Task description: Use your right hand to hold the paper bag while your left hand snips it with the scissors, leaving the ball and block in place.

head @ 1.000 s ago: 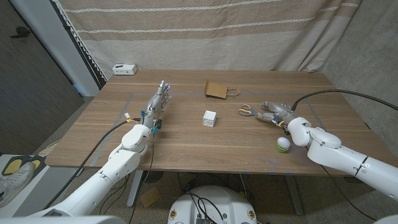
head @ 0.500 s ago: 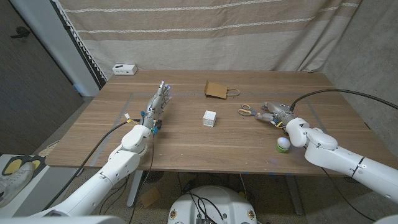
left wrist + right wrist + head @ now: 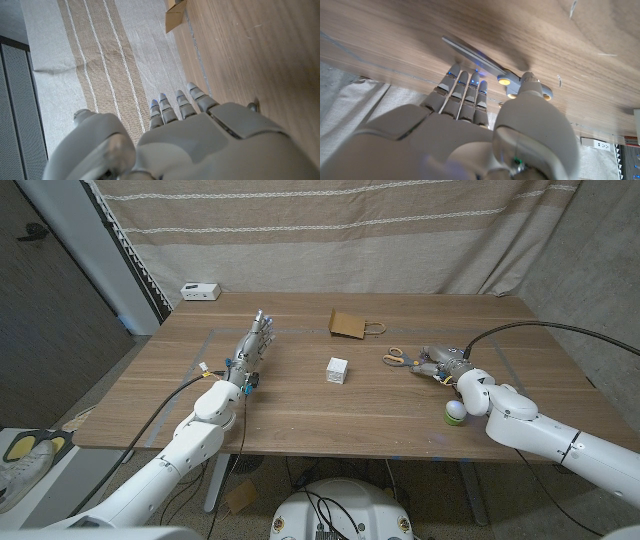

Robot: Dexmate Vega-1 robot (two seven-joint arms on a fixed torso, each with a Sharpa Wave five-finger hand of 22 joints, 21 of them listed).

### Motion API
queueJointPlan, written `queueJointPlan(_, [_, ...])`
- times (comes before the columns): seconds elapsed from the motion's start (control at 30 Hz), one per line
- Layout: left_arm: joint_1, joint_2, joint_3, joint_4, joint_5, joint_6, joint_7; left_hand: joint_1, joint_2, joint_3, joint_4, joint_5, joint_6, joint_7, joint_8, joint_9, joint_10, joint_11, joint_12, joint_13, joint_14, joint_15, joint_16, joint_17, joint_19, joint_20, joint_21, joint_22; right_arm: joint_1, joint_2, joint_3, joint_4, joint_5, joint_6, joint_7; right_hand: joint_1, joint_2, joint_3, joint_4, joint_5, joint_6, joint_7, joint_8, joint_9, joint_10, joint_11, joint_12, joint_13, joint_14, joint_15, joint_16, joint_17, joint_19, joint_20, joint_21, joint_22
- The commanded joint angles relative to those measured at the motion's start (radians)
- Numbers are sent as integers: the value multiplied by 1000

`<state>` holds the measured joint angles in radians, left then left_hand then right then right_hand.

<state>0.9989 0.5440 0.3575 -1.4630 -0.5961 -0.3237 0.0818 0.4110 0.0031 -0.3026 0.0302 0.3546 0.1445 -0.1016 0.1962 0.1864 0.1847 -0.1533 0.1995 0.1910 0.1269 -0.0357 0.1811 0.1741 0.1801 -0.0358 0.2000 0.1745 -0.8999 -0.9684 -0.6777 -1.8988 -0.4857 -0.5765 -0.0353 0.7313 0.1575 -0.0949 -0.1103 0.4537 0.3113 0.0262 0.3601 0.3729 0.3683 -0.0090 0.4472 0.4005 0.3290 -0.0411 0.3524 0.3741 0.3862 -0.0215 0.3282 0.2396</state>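
The right robot hand (image 3: 440, 363), fingers extended and empty, hovers at the scissors (image 3: 397, 358); a sweep could shove them or knock the ball (image 3: 455, 413) just near it. The left robot hand (image 3: 253, 343) stands open, empty. The paper bag (image 3: 349, 324) lies far-centre on the tabletop (image 3: 300, 395), block (image 3: 337, 370) nearer.

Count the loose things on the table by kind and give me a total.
Paper bag: 1
Scissors: 1
White block: 1
Ball: 1
Small white box at the far left corner: 1
Total: 5
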Motion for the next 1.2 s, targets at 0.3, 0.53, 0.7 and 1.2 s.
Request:
queueJointPlan(0.3, [-9, -2, 0, 12, -5, -3, -11, 5, 4, -3, 6, 4, 15, 3, 5, 1, 8, 3, 5, 0, 4, -146, 4, 2, 7, -92, -4, 3, 26, 8, -32, 10, -56, -23, 33, -41, -32, -20, 19, -16, 108, -39, 90, 74, 28, 1, 78, 79, 34, -100, 51, 73, 27, -8, 38, 25])
queueJointPlan(0.53, [-11, -2, -1, 14, -6, -5, -13, 5, 4, -3, 7, 4, 14, 2, 4, 1, 8, 1, 5, 0, 3, -147, 3, 2, 7, -92, -4, 3, 43, 18, -47, 23, -74, -23, 56, -28, -40, -19, 7, -14, 129, -45, 122, 108, 78, -19, 129, 114, 75, -120, 88, 112, 55, -24, 62, 37])
queueJointPlan(0.7, [-10, -3, -2, 16, -8, -8, -13, 5, 4, -3, 7, 4, 15, 1, 4, 1, 8, 2, 5, 0, 2, -146, 3, 2, 7, -91, -4, 3, 47, 25, -54, 30, -81, -26, 67, -20, -40, -17, 2, -13, 126, -45, 132, 126, 91, -25, 150, 132, 106, -131, 113, 134, 89, -36, 83, 44])
queueJointPlan(1.2, [-13, -5, -3, 29, -15, -14, -26, 5, 5, -3, 7, 4, 14, 1, 3, 1, 9, 1, 5, 0, 3, -146, 3, 2, 7, -91, -4, 3, 42, 34, -60, 28, -92, -28, 70, 175, -35, 41, -52, -1, 170, -78, 222, 238, 214, -98, 283, 228, 301, -189, 273, 280, 235, -104, 224, 114])
